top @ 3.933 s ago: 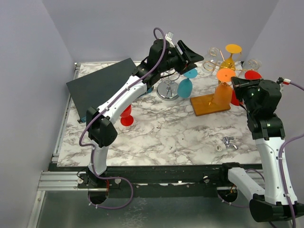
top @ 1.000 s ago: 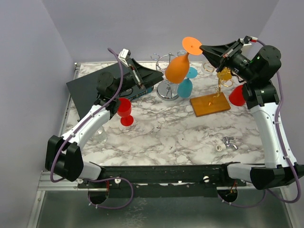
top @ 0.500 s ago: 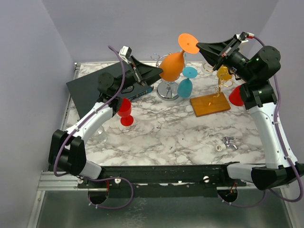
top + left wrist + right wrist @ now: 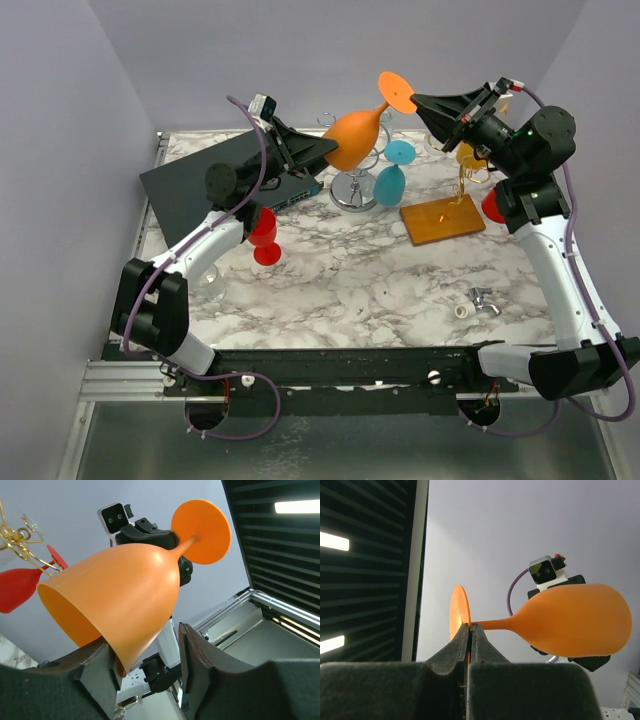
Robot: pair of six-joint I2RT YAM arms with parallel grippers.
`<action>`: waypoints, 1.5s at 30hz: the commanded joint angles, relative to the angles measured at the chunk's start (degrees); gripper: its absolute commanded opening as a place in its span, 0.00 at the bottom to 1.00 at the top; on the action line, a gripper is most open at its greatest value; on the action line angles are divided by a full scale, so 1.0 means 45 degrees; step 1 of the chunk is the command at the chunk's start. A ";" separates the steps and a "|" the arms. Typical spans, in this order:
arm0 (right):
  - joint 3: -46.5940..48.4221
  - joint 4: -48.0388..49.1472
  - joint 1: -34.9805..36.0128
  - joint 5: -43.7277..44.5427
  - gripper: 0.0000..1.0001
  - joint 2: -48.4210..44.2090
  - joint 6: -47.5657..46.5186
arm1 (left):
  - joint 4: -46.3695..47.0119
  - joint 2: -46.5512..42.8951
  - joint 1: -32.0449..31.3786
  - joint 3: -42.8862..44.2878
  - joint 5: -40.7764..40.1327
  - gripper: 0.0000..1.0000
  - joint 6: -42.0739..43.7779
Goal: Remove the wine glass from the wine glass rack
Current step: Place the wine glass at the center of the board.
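**Left gripper** (image 4: 322, 150), over the far edge of the worktop (image 4: 350, 270), left of its middle. The jaws are seen spread around the bowl of the orange wine glass (image 4: 355, 136). In the left wrist view the rim is met by one pad (image 4: 95, 672) and a gap is left at the other, so no grip is judged to be made here yet.

**Glass.** It is carried in the air above the far edge, nearly on its side, with the bowl to the left and the foot (image 4: 397, 92) to the upper right. Neither worktop nor rack is touched.

**Right gripper** (image 4: 422, 104). The fingers are pressed together on the edge of the foot, and the glass is held by this pinch.

**Gold rack** (image 4: 466, 162), toward the far right corner on an amber base (image 4: 440, 222). It is well apart from the glass, and a red glass (image 4: 494, 205) is seen hung on it.

**Step in hand.** Removal from the rack is judged done, and a handover from right to left appears to be under way.

**Next move.** The left jaws are to be closed on the bowl before the pinch on the foot is released. A gentle, centred squeeze is called for, since the bowl is smooth and tapered and could slide out.
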 commanded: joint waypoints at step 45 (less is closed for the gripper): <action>0.4690 -1.1404 0.0010 0.6926 1.00 -0.1431 -1.4788 | -2.9184 0.0943 -0.3984 0.9229 -1.0042 0.00 1.4630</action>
